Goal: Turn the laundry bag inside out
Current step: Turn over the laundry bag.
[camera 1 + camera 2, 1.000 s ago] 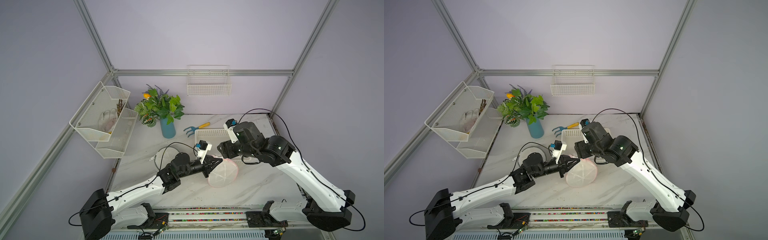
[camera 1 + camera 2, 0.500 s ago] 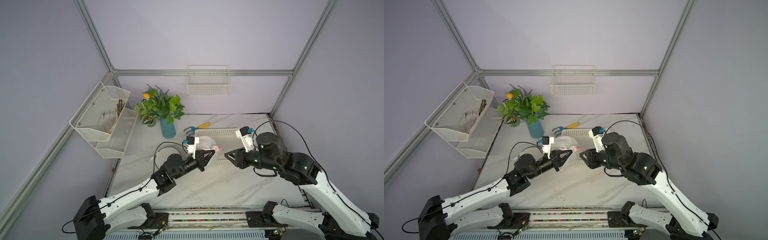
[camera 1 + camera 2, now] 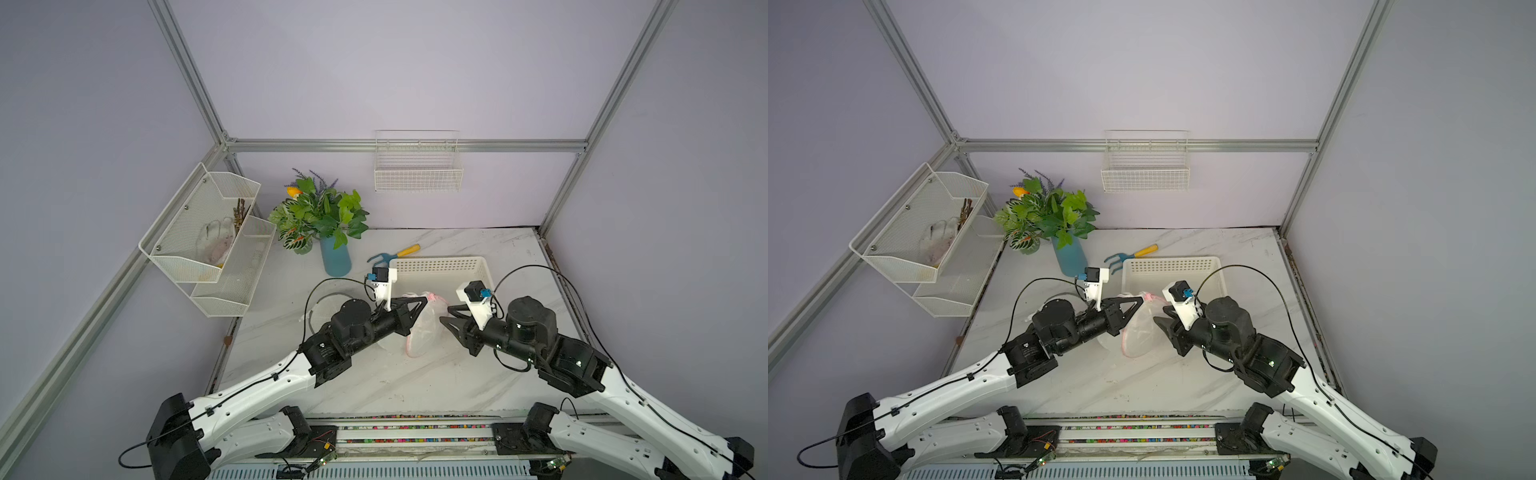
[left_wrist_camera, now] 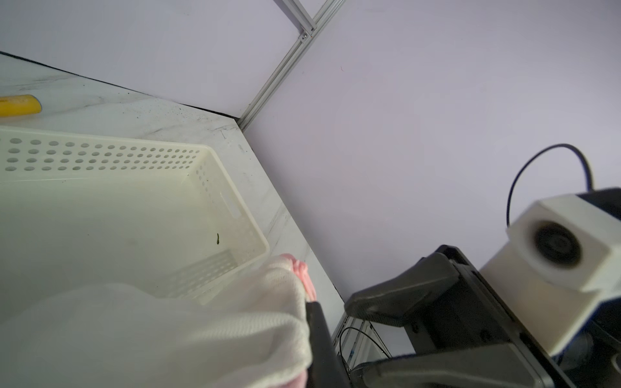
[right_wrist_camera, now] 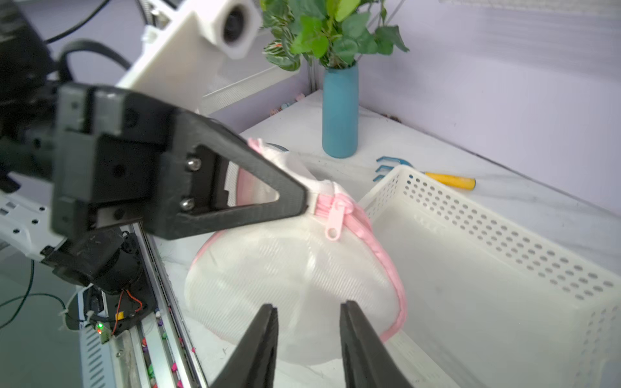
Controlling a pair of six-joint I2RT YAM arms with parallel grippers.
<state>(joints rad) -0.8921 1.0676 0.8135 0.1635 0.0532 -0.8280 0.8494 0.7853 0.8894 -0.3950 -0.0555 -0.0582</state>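
The laundry bag [image 3: 424,332] [image 3: 1139,334] is white mesh with a pink zipper edge. It hangs from my left gripper [image 3: 423,301] [image 3: 1139,301], which is shut on the top of the bag beside the pink zipper pull [image 5: 335,219]. The bag's lower part hangs above the marble table. In the left wrist view the mesh [image 4: 174,329] covers one finger and the other finger [image 4: 319,336] shows black. My right gripper [image 3: 445,316] [image 5: 307,307] is open just to the right of the bag, level with it, and holds nothing.
A white perforated basket [image 3: 436,262] [image 5: 487,255] stands right behind the bag. A blue vase [image 3: 336,259] with a plant and a yellow-handled garden fork [image 3: 395,254] lie further back. White mesh shelves [image 3: 208,232] hang on the left wall and a wire basket [image 3: 417,166] on the back wall.
My right gripper has left the bag, sunk a little and narrowed its jaws. My left gripper has risen with the bag's zipper edge, and the bag now hangs down from it.
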